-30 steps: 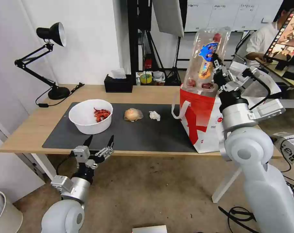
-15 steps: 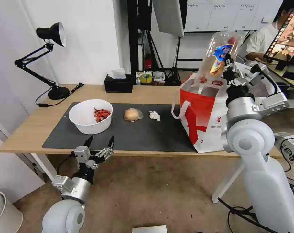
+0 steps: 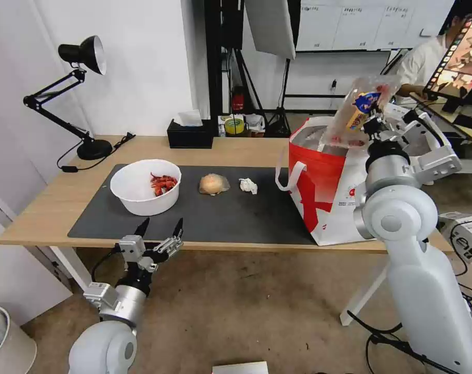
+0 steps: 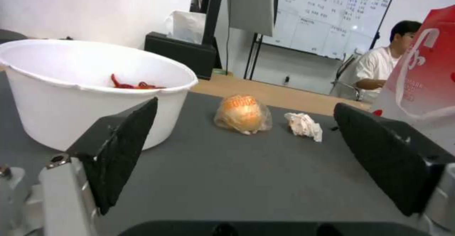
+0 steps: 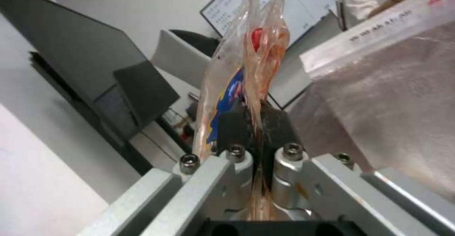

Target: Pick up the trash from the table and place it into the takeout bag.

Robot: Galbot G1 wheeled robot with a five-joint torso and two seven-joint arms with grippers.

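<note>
My right gripper [image 3: 373, 123] is shut on the clear soft plastic pouch [image 3: 361, 110], holding it tilted over the open mouth of the red-and-white takeout bag [image 3: 324, 187]. The pouch's edge is pinched between the black pads [image 5: 237, 124], beside the bag's pale lining [image 5: 393, 101]. On the grey mat [image 3: 230, 218] lie a white bowl with red shells [image 3: 145, 186], a wrapped beige bun [image 3: 213, 184] and a crumpled white tissue [image 3: 248, 185]. My left gripper [image 3: 160, 228] hangs open in front of the table's front edge, facing the bowl [image 4: 85, 86], bun [image 4: 242, 113] and tissue [image 4: 304, 125].
A black desk lamp [image 3: 77, 93] stands at the table's back left and a black tissue box [image 3: 190, 132] at the back edge. A person sits behind the bag at the far right. A white bin [image 3: 4, 343] stands on the floor at the left.
My right gripper has lowered and tilted the clear pouch to the right, so it now leans lower over the bag's mouth. The left arm has not moved.
</note>
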